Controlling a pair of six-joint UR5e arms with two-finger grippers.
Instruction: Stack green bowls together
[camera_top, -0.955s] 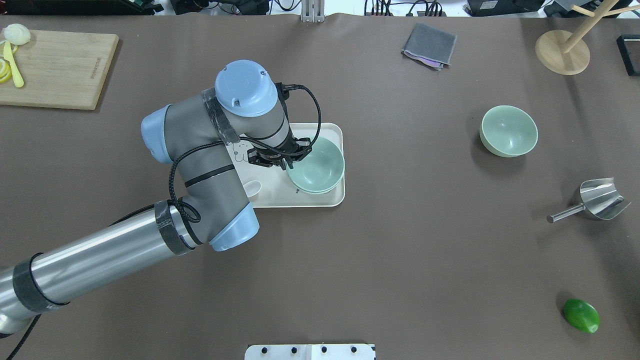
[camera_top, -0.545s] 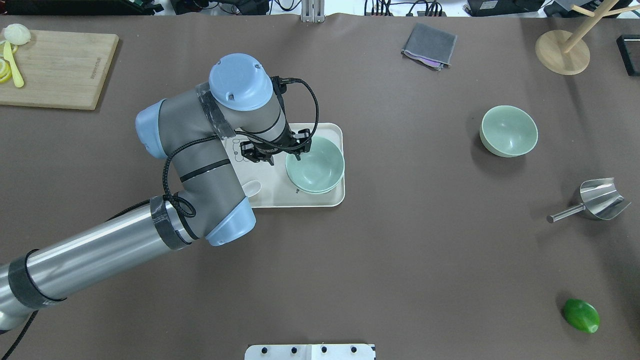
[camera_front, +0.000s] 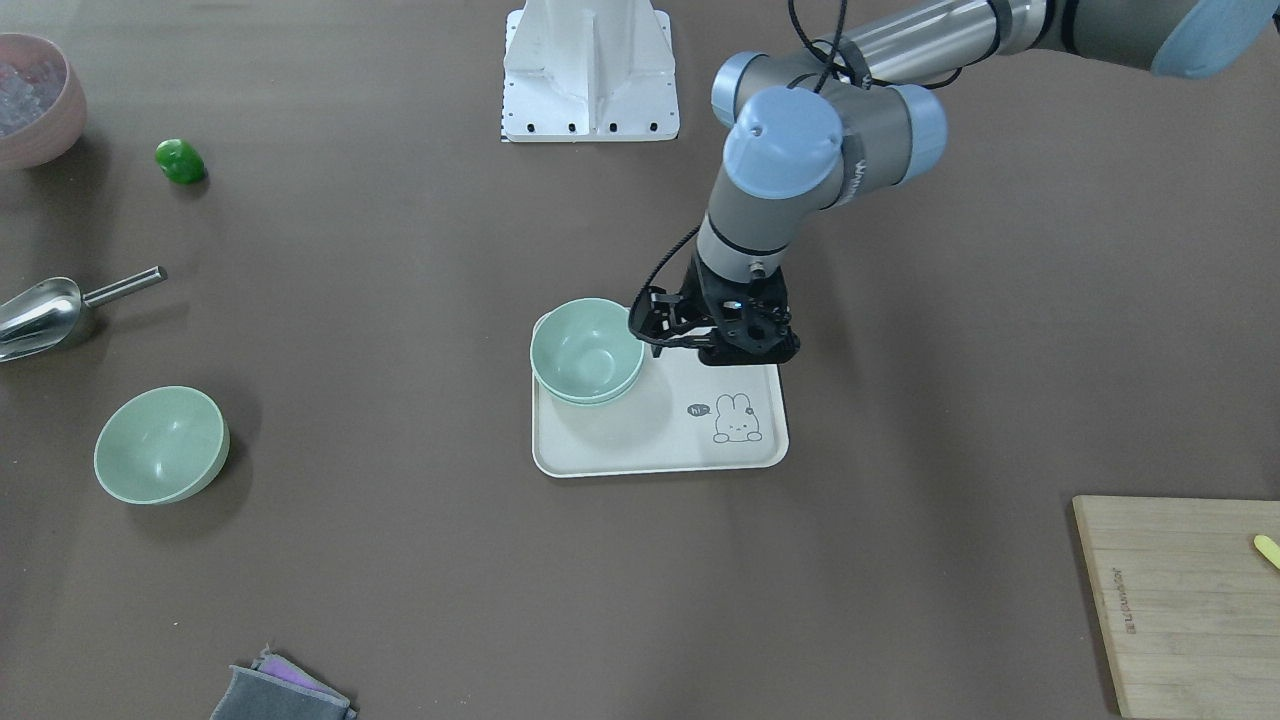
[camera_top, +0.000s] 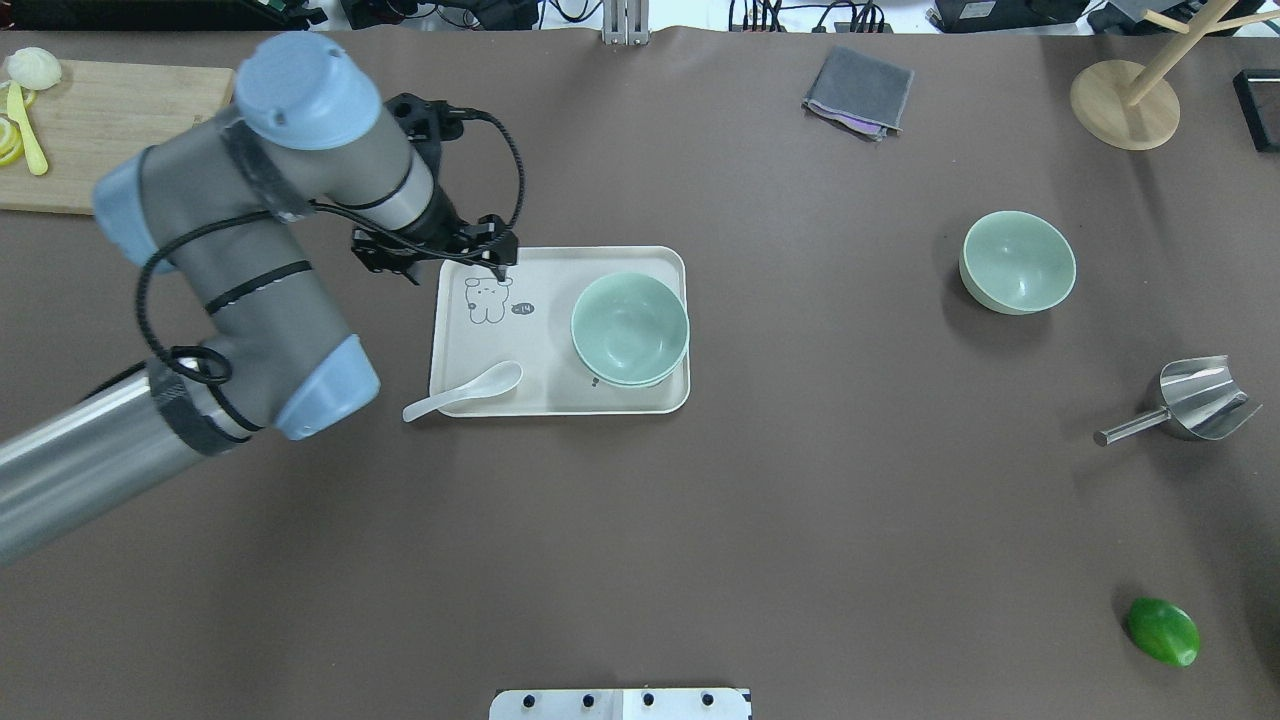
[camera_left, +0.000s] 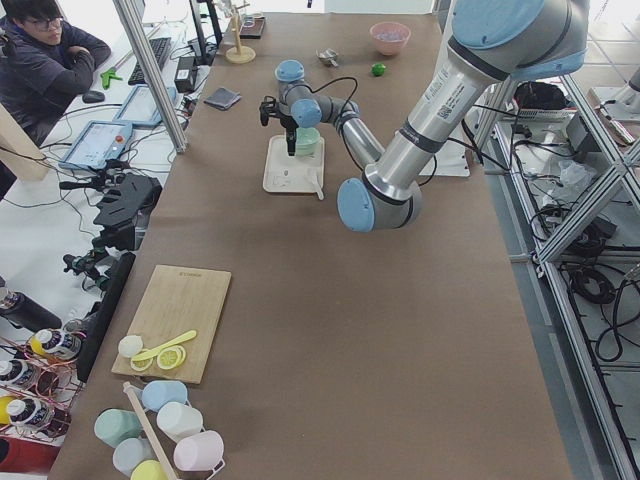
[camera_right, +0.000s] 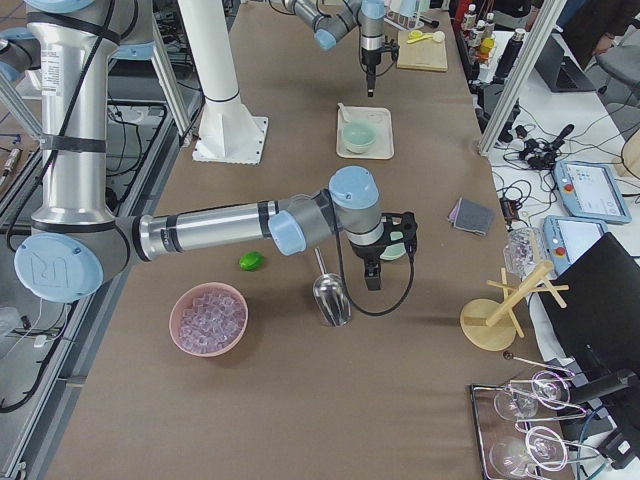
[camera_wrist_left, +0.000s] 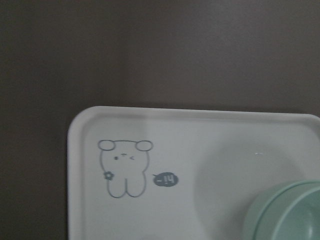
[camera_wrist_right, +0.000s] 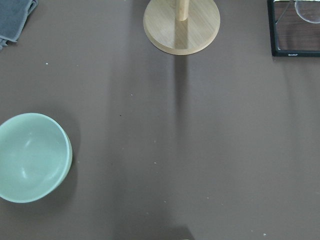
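On the tray (camera_top: 560, 404), two green bowls (camera_top: 630, 330) sit stacked; my left fingers (camera_top: 445, 255) hang spread, holding nothing. Another bowl (camera_top: 1017, 262) sits alone far right; dropping it crooked could tip the stack.

A second ago the left gripper (camera_top: 447, 262) was at the rim of the stacked green bowls (camera_top: 630, 330), on the side facing the bench's left edge. It has since let go, risen and drawn away towards the far-left corner of the bench, and now hangs open and empty over the tray (camera_top: 560, 260) corner on that side. The arm's elbow has swung with it and now overlaps the cutting board (camera_top: 60, 170). The white spoon (camera_top: 465, 390) and rabbit drawing (camera_top: 487, 300) on the tray, previously covered by the arm, now show in full.
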